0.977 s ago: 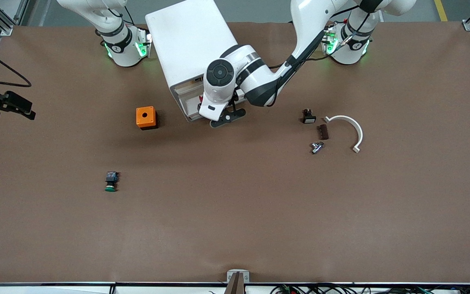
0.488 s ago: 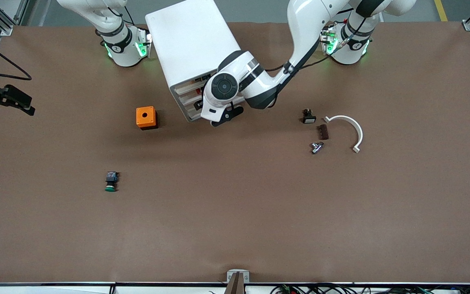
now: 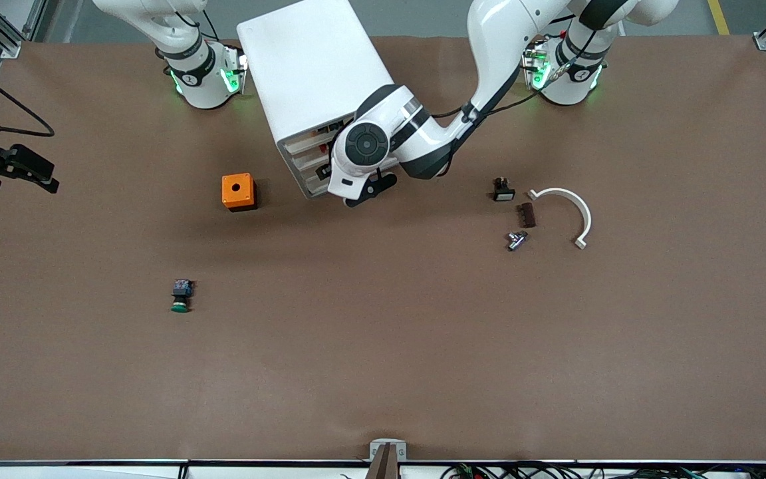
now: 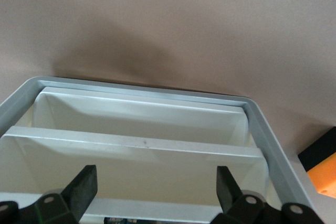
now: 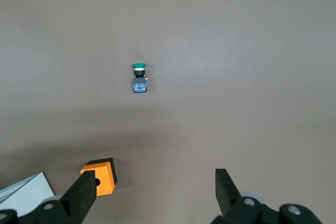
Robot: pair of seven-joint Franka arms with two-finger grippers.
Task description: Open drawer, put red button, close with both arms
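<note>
The drawer looks like a light, stiff tray that should slide easily; its front lip is the place to hold. The left gripper faces the cabinet front with its jaws spread and empty. The right gripper waits, also spread, over the table's right-arm end.

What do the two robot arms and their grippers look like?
Both arms are glossy white with black joint bands. The left arm has a round black cap on its wrist; a black cable runs along it. Green lights glow at both bases. The left gripper and right gripper have black fingers.
</note>
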